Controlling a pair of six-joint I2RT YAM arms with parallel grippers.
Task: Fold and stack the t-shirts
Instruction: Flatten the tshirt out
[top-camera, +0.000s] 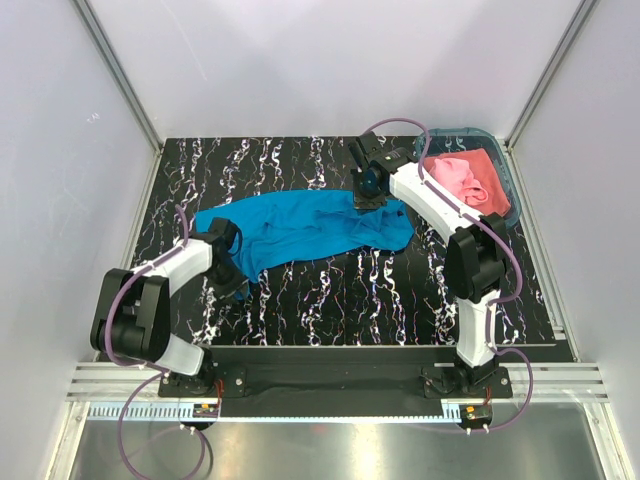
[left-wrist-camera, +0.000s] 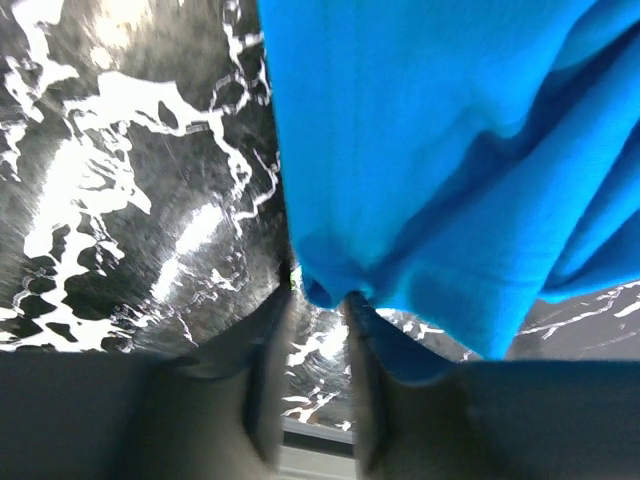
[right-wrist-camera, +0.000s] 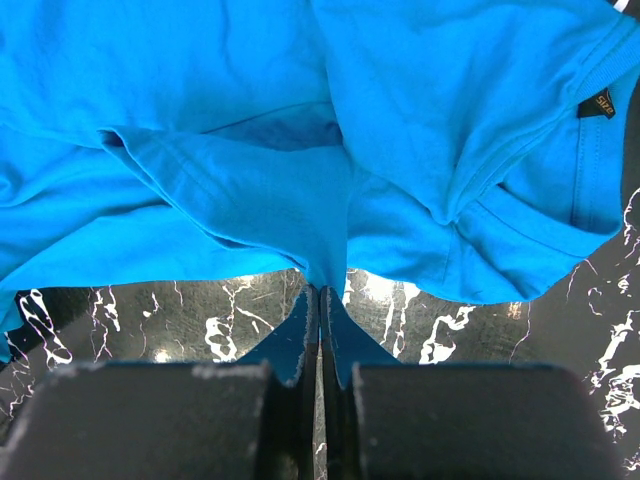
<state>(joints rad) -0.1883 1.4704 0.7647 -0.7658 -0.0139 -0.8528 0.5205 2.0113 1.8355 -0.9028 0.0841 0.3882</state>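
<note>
Blue t-shirt (top-camera: 300, 228) lies rumpled mid table (top-camera: 400, 295), right gripper (right-wrist-camera: 320, 292) clamped on a raised fold toward its right end, left gripper (left-wrist-camera: 318, 300) jaws apart straddling its near-left corner, likely to stretch it flat; pink t-shirt (top-camera: 465, 180) sits in far-right basket (top-camera: 512, 195).

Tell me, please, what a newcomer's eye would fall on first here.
The bright turquoise t-shirt sprawled across the black marbled table stands out first, the right gripper pinching a raised fold toward its right end. Next, the pink t-shirt bunched in the teal basket at the far right corner.
</note>
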